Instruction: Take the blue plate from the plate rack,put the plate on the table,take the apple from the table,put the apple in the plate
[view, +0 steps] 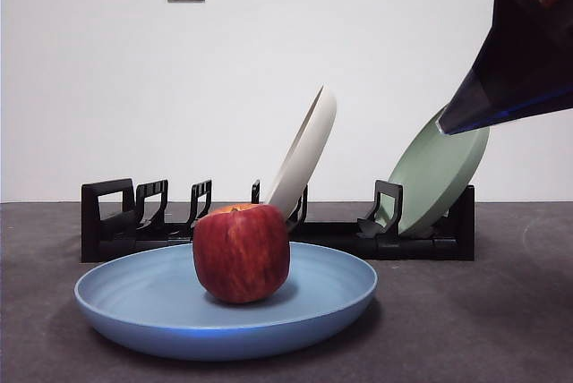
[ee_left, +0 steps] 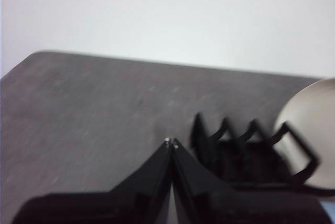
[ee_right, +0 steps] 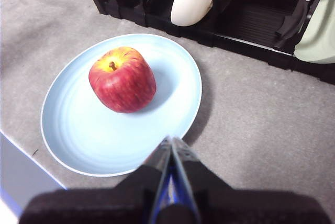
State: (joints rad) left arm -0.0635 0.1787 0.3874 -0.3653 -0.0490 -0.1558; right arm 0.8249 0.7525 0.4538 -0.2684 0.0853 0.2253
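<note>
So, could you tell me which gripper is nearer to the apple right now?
The right gripper, raised just beyond the blue plate's rim near the apple. The left gripper is off past the plate rack's end.

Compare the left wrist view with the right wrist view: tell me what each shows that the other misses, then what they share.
Only the left wrist view shows the pale wall behind the table and the left gripper, shut and holding nothing.

Only the right wrist view shows the dark red apple sitting in the round light-blue plate, the pale green plate in the rack, and the right gripper, shut and empty.

Both show the dark grey matte table, the black slotted plastic plate rack and the cream-white plate leaning in it.
</note>
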